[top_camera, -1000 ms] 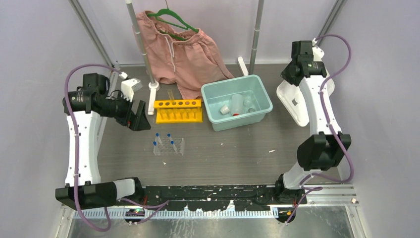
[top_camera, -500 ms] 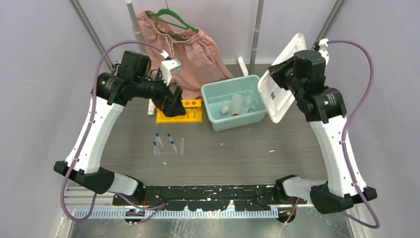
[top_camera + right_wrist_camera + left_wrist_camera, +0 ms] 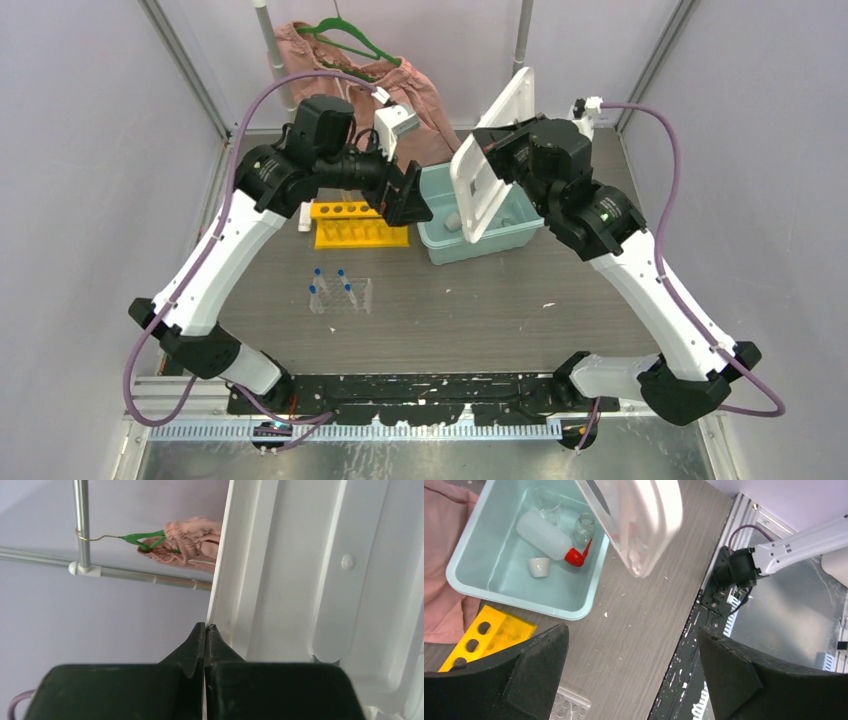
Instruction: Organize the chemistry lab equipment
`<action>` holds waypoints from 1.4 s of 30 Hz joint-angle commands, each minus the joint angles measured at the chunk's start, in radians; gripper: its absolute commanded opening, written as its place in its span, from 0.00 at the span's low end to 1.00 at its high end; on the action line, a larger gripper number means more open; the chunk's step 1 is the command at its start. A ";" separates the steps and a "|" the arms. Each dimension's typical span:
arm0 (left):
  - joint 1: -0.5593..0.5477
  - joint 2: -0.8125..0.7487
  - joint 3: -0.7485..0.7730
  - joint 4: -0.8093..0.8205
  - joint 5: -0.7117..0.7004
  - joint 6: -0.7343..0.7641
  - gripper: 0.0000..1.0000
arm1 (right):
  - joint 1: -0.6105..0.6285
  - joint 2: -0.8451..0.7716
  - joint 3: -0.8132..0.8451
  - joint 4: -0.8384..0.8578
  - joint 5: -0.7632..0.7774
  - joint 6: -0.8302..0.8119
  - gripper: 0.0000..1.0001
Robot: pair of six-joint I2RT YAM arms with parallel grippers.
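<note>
Right gripper (image 3: 205,626) clamps white lid (image 3: 488,165) tilted over bin (image 3: 524,607), presumably to close it; left gripper (image 3: 631,640), fingers apart, hovers at bin's 9 o'clock.

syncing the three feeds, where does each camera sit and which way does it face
top external: above and behind the bases, looking down on the grey table; both arms show.
left wrist: above the pale green plastic tub, looking down into it; open left gripper frames bare table.
right wrist: faces the back wall; right gripper shut on the white plastic lid.
shared: tub and lid in top and left wrist.
</note>
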 commanded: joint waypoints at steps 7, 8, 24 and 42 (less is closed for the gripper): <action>0.002 0.031 -0.015 0.157 -0.065 -0.005 0.91 | 0.084 0.073 0.060 0.253 0.112 0.116 0.01; 0.001 0.045 0.002 0.150 -0.068 -0.006 0.89 | 0.087 0.080 0.056 0.271 0.106 0.125 0.01; 0.001 0.052 -0.055 0.234 -0.148 0.035 0.54 | 0.107 0.073 -0.001 0.343 0.067 0.211 0.01; 0.000 -0.007 -0.134 0.315 -0.271 0.229 0.00 | 0.115 0.000 -0.037 0.324 -0.006 0.185 0.45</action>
